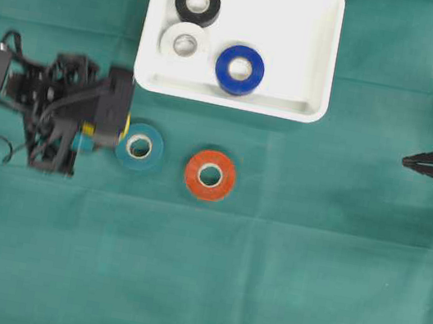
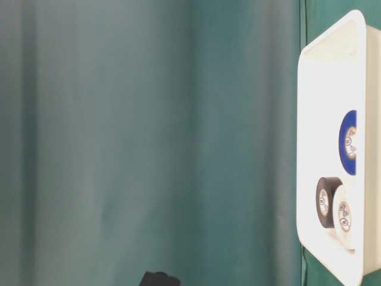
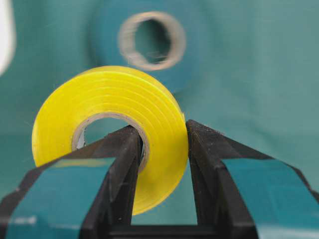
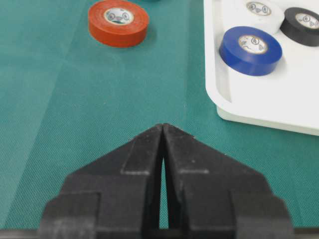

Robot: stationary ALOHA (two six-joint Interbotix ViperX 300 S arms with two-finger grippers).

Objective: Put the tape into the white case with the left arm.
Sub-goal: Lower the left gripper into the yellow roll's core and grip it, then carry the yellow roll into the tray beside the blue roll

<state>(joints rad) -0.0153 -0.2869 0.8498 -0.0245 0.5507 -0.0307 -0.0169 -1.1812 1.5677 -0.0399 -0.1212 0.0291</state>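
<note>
Gripping a glossy yellow roll of plastic tape (image 3: pixel 112 132) through its wall, one teal-striped finger inside the core and one outside, the left gripper (image 3: pixel 162 149) hangs above the green cloth (image 1: pixel 266 262), just left of the teal tape roll (image 1: pixel 139 146) and below the lower left corner of the shallow white rectangular plastic case (image 1: pixel 322 55).

To finish well, I judge the arm should lift clear of the raised rim, carry over bare floor right of the blue roll (image 1: pixel 239 69), and release low, avoiding the black (image 1: pixel 197 2) and white (image 1: pixel 185 42) rolls.

Only the left wrist view shows the pinch; overhead, the yellow is a sliver. The right wrist view shows the all-black right gripper (image 4: pixel 163 130) closed on nothing, and the orange roll (image 4: pixel 118 22) outside the case.
</note>
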